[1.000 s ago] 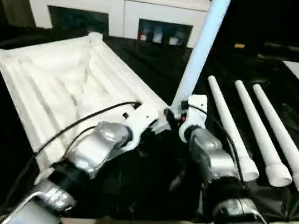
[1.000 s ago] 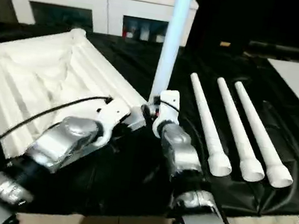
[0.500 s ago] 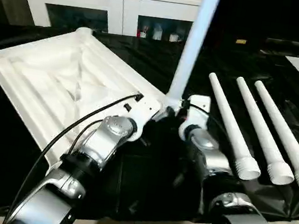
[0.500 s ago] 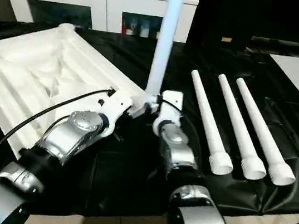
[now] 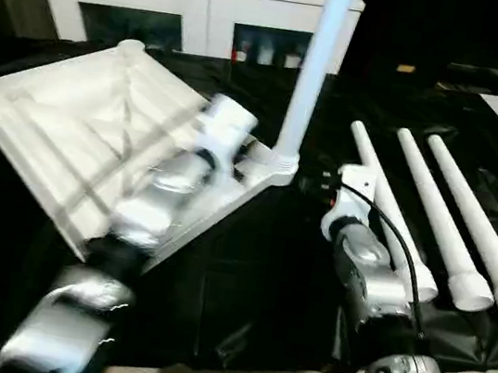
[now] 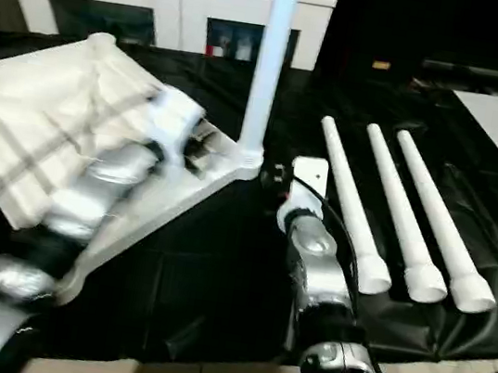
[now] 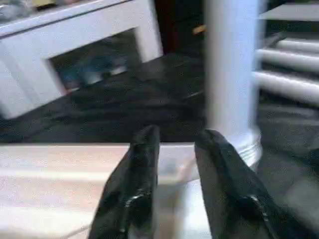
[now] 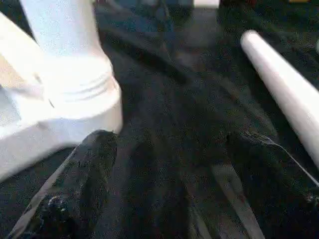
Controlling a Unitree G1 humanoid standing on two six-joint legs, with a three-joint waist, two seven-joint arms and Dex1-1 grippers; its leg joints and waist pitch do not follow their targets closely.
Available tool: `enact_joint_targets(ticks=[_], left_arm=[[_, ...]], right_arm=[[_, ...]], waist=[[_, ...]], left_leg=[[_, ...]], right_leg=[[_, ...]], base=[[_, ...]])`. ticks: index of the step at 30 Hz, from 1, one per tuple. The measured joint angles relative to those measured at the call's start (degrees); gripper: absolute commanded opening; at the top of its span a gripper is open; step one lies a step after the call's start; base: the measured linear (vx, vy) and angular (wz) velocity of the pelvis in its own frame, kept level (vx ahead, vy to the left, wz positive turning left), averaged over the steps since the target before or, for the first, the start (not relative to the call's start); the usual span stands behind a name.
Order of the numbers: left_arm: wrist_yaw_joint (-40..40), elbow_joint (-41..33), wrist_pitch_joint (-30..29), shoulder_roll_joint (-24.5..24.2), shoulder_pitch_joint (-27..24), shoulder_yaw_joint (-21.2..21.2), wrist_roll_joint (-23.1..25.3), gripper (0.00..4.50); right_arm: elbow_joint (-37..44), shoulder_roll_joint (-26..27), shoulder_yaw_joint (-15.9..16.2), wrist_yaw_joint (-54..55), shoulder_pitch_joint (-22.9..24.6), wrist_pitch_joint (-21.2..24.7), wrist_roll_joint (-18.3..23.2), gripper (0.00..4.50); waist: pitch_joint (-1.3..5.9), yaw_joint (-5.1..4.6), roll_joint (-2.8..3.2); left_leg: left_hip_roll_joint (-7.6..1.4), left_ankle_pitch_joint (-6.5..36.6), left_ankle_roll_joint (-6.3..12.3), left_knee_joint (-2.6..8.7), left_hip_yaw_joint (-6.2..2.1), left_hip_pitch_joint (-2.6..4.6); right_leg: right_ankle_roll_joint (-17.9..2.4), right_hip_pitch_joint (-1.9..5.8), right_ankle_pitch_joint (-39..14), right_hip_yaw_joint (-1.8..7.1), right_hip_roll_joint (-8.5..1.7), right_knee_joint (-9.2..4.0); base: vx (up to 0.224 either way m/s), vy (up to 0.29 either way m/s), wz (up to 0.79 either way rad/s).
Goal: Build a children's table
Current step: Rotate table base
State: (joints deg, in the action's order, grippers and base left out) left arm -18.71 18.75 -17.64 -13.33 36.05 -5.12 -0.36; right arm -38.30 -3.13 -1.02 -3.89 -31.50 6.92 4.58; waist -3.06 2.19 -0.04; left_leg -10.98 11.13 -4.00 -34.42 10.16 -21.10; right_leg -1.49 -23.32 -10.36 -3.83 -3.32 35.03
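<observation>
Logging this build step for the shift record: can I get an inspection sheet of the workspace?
Surface: black sheet, wrinkled, covers the bench.
Job's things: tabletop lies ribbed side up; one leg stands upright in its right corner socket; three spare legs lie side by side on the robot's right.
Clutter: nothing seen.
Grippers: left tool over the tabletop beside the standing leg, holding nothing; right tool open, low over the sheet near the socket.
Cables: black cable along the right forearm.
Surroundings: white cabinet behind.
</observation>
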Motion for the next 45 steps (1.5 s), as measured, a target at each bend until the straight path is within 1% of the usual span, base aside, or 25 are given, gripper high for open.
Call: enact_joint_targets(ticks=[1,3,4,5,7,8,10,11,13,15,17,19,21,24,26,28,31,33,35,37,39,41,43,45], left_arm=[[-0.84,-2.03,-1.49,-1.91,-1.29,0.8,-0.03,1.5],[-4.51,-6.6,-4.71,-8.19,-4.87,2.33,-0.23,1.5],[-6.3,-7.7,-5.81,-11.35,-6.08,3.16,-0.5,1.5],[-8.63,-8.36,-6.8,-15.48,-7.49,4.55,-0.51,1.5],[-10.92,-8.5,-7.65,-19.98,-9.18,6.7,-0.28,1.5],[-11.76,-8.4,-8.61,-22.98,-10.51,7.73,0.15,1.5],[-11.84,-7.87,-10.36,-25.82,-12.03,9.28,0.83,1.5],[-11.48,-7.61,-11.9,-28.23,-13.32,9.34,2.29,1.5],[-10.24,-6.01,-14.49,-31.01,-14.42,9.54,4.75,1.5],[-9.24,-5.54,-16.78,-32.8,-15.81,9.88,6.52,1.5],[-10.42,-6.51,-20.3,-34.33,-17.96,9.74,6.75,1.5],[-12.88,-8.88,-23.4,-35.67,-20.29,8.49,6.54,1.5],[-16.64,-11.96,-25.93,-37.35,-23.01,6.0,5.71,1.5],[-20.14,-15.87,-28.77,-37.55,-25.14,3.85,3.81,1.5],[-21.38,-17.99,-29.85,-37.49,-25.6,2.63,2.82,1.5],[-21.9,-18.91,-30.75,-37.14,-25.7,2.66,2.25,1.5],[-22.37,-23.08,-33.08,-33.67,-26.34,3.07,0.04,1.5],[-23.47,-26.06,-33.55,-31.35,-26.55,1.88,-2.26,1.5],[-24.61,-28.72,-33.2,-31.24,-27.0,0.13,-3.11,1.5],[-24.87,-30.89,-33.75,-30.84,-27.56,-0.26,-3.88,1.5],[-24.64,-33.53,-35.47,-28.1,-28.09,-0.63,-4.89,1.5],[-23.7,-34.3,-36.09,-24.99,-28.1,-1.83,-5.31,1.5],[-21.67,-34.16,-36.11,-22.05,-27.67,-2.4,-5.19,1.5],[-19.02,-32.11,-35.31,-18.48,-26.19,-2.74,-4.81,1.5]], right_arm=[[0.0,0.06,0.31,-0.34,0.22,0.5,-0.01,3.85],[0.69,0.31,1.11,-1.26,0.44,1.45,-0.17,3.85],[1.16,0.36,1.46,-1.73,0.5,1.58,-0.3,3.85],[1.69,0.45,1.53,-2.13,0.5,1.68,-0.45,3.85],[1.72,0.48,1.53,-2.45,0.41,1.74,-0.48,3.85],[1.62,0.77,1.66,-2.87,0.23,1.76,-0.48,3.85],[1.56,1.15,2.2,-3.73,0.15,1.78,-0.48,3.85],[1.41,1.63,2.79,-4.46,-0.1,1.82,-0.48,3.85],[1.11,1.99,3.39,-5.53,-0.32,1.91,-0.48,3.85],[-0.02,2.04,3.59,-6.37,-0.64,2.5,-0.51,3.85],[-1.58,2.37,3.77,-6.47,-1.49,2.78,-0.67,3.85],[-2.9,2.66,3.76,-6.36,-2.29,2.87,-0.77,3.85],[-3.64,3.12,3.74,-6.21,-2.9,2.87,-0.81,3.85],[-4.97,3.84,3.72,-6.07,-3.67,2.87,-0.81,3.85],[-5.39,4.35,3.79,-6.09,-4.12,2.86,-0.81,3.85],[-5.94,4.47,3.77,-6.4,-4.46,2.73,-0.8,3.85],[-8.11,4.63,3.81,-7.41,-4.82,2.48,-0.8,3.85],[-8.95,5.21,4.05,-8.07,-4.82,2.48,-0.81,3.85],[-9.12,5.5,4.54,-9.06,-4.82,2.48,-0.79,3.85],[-9.15,5.35,4.76,-9.68,-4.81,2.45,-0.79,3.85],[-9.18,5.25,4.78,-10.8,-4.81,2.27,-0.78,3.85],[-9.21,5.34,4.8,-11.6,-4.8,1.82,-0.77,3.85],[-9.21,5.32,4.85,-12.82,-4.78,1.28,-0.71,3.85],[-8.8,5.03,4.85,-13.49,-4.65,1.05,-0.65,3.85]], waist=[[0.0,-0.2,0.0],[-0.05,-0.74,-0.06],[-0.07,-0.77,-0.09],[-0.11,-0.76,-0.17],[-0.11,-0.47,-0.17],[-0.11,-0.31,-0.18],[-0.13,-0.02,-0.3],[-0.14,0.0,-0.39],[-0.16,-0.06,-0.58],[-0.11,0.12,-0.67],[-0.11,-0.06,-0.7],[-0.11,-0.09,-0.75],[-0.12,-0.07,-0.77],[-0.12,-0.01,-0.8],[-0.13,0.01,-0.84],[-0.12,0.03,-0.84],[-0.13,0.46,-0.83],[-0.11,0.69,-0.91],[-0.1,0.47,-0.93],[-0.1,0.2,-0.93],[-0.12,0.14,-0.9],[-0.1,0.11,-0.93],[-0.11,0.09,-0.96],[-0.1,0.13,-1.02]], left_leg=[[0.0,0.0,0.0,0.0,0.0,0.0],[0.0,0.0,-0.02,0.03,-0.02,-0.01],[-0.01,-0.01,-0.04,0.03,-0.03,0.0],[-0.01,-0.02,-0.05,0.04,-0.04,-0.01],[0.0,-0.02,-0.06,0.04,-0.03,0.0],[0.02,-0.02,-0.06,0.04,-0.03,-0.02],[0.06,-0.02,-0.05,0.03,-0.02,-0.05],[0.06,-0.02,-0.05,0.03,0.02,-0.04],[0.06,-0.01,-0.05,0.04,0.03,-0.06],[0.07,-0.01,-0.04,0.03,0.03,-0.03],[0.07,-0.01,-0.04,0.03,0.04,-0.02],[0.05,-0.01,-0.05,0.03,0.03,0.0],[0.05,-0.01,-0.05,0.04,0.03,0.04],[0.05,-0.02,-0.06,0.02,0.03,0.03],[0.05,-0.02,-0.06,0.02,0.03,0.05],[0.05,-0.02,-0.06,0.02,0.03,0.05],[0.08,-0.02,-0.06,-0.02,0.03,0.06],[0.08,-0.02,-0.06,-0.05,0.03,0.05],[0.07,-0.02,-0.06,-0.04,0.03,0.07],[0.06,-0.02,-0.06,-0.04,0.03,0.11],[0.07,-0.02,-0.06,-0.04,0.03,0.09],[0.06,-0.03,-0.07,-0.05,0.03,0.11],[0.06,-0.03,-0.07,-0.06,0.03,0.09],[0.06,-0.05,-0.1,-0.06,0.02,0.11]], right_leg=[[0.0,-0.01,0.0,0.0,0.01,0.02],[0.0,-0.06,0.0,0.01,0.04,0.06],[0.0,-0.12,0.0,0.02,0.05,0.1],[0.01,-0.14,-0.01,0.01,0.06,0.13],[0.04,-0.12,-0.02,0.04,0.05,0.1],[0.05,-0.11,-0.03,0.04,0.04,0.04],[0.07,-0.07,-0.05,0.06,0.0,0.0],[0.08,-0.07,-0.05,0.09,-0.01,-0.02],[0.08,-0.07,-0.05,0.1,-0.01,-0.02],[0.08,-0.03,-0.05,0.1,-0.02,-0.04],[0.07,-0.04,-0.05,0.12,-0.02,-0.03],[0.07,-0.04,-0.05,0.11,-0.02,0.02],[0.07,-0.04,-0.05,0.11,-0.01,0.03],[0.07,-0.04,-0.05,0.11,-0.01,0.07],[0.05,-0.04,-0.04,0.11,-0.01,0.09],[0.05,-0.03,-0.03,0.11,-0.01,0.11],[0.05,0.04,-0.03,0.11,-0.06,0.08],[0.04,0.05,-0.03,0.11,-0.06,0.09],[0.04,0.05,-0.03,0.11,-0.05,0.12],[0.05,0.05,-0.03,0.11,-0.04,0.16],[0.05,0.05,-0.03,0.11,-0.05,0.16],[0.04,0.05,-0.02,0.11,-0.05,0.19],[0.0,0.05,0.0,0.11,-0.05,0.2],[-0.03,0.07,0.03,0.1,-0.04,0.22]], base=[[0.0,0.0,0.0],[0.0,0.0,0.0],[0.0,0.0,0.0],[0.0,0.0,0.0],[0.0,0.0,0.0],[0.0,0.0,0.0],[0.0,0.0,0.0],[0.0,0.0,0.0],[0.0,0.0,0.0],[0.0,0.0,0.0],[0.0,0.0,0.0],[0.0,0.0,0.0],[0.0,0.0,0.0],[0.0,0.0,0.0],[0.0,0.0,0.0],[0.0,0.0,0.0],[0.0,0.0,0.0],[0.0,0.0,0.0],[0.0,0.0,0.0],[0.0,0.0,0.0],[0.0,0.0,0.0],[0.0,0.0,0.0],[0.0,0.0,0.0],[0.0,0.0,0.0]])
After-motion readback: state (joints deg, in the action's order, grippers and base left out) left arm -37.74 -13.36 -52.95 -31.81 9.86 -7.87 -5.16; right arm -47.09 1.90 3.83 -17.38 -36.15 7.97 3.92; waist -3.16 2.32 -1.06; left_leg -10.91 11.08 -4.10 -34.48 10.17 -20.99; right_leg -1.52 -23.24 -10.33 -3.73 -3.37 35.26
